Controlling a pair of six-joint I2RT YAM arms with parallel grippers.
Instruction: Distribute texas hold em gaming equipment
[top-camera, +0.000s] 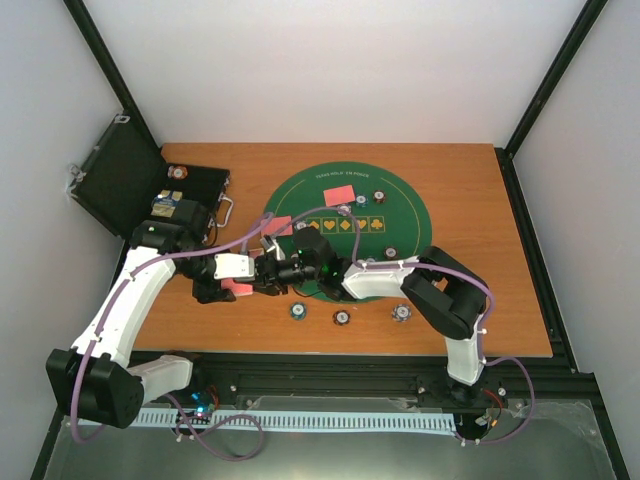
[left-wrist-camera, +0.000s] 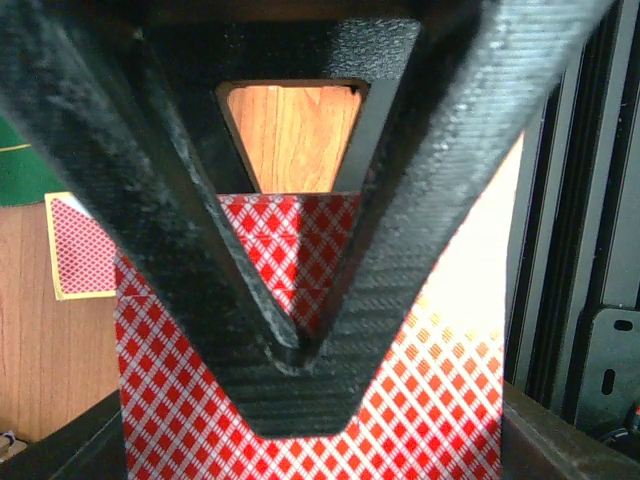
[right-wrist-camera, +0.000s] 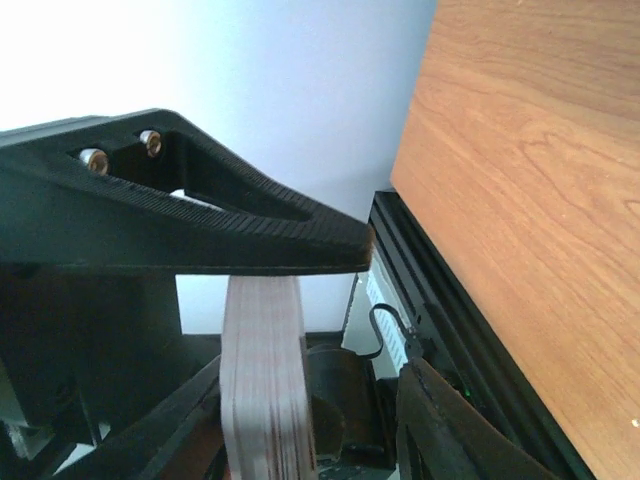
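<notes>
A deck of red-backed playing cards (top-camera: 241, 289) hangs above the table's near left part, with my left gripper (top-camera: 232, 280) shut on it. In the left wrist view one V-shaped finger lies over the checked card backs (left-wrist-camera: 420, 400). My right gripper (top-camera: 268, 272) reaches in from the right. Its jaws stand apart (right-wrist-camera: 385, 305) around the deck's edge (right-wrist-camera: 262, 390), which rises to the upper finger (right-wrist-camera: 200, 230). Two single cards (top-camera: 343, 193) (top-camera: 280, 225) lie on the green mat (top-camera: 400, 215). Three poker chips (top-camera: 297, 311) (top-camera: 341, 318) (top-camera: 401, 313) sit near the front edge.
The black case (top-camera: 120, 185) stands open at the back left with chips inside. More chips (top-camera: 391, 252) (top-camera: 361, 200) rest on the mat. One card (left-wrist-camera: 80, 245) lies on the wood behind the deck. A black frame rail (right-wrist-camera: 450, 330) runs along the table edge.
</notes>
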